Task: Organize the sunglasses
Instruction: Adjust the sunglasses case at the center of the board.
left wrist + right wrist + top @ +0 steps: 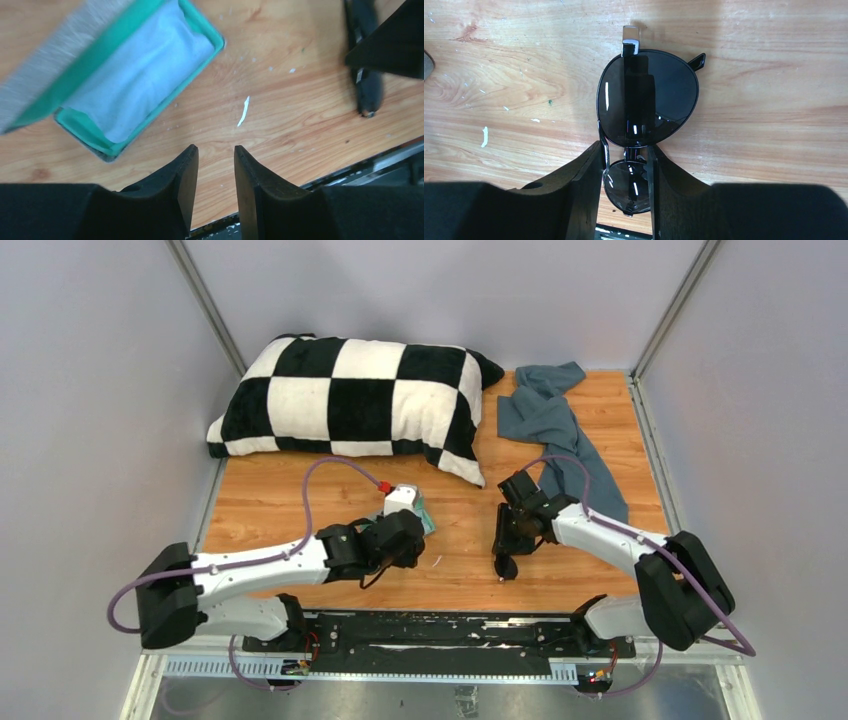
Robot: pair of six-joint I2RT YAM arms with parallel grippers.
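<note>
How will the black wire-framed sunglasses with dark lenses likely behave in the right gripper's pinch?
Probably light: the black wire-framed sunglasses have a thin rim. Likely slippery and scratch-prone, since the glossy lenses reflect highlights. Pinched around one lens by the right gripper, the other lens juts out, so they may pivot.

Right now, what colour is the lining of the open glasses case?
Teal green lining, holding a light-blue cloth; the left wrist view shows it best.

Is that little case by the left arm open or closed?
Open. The case has its grey lid swung back, exposing the green lining, with a light-blue cloth lying inside.
</note>
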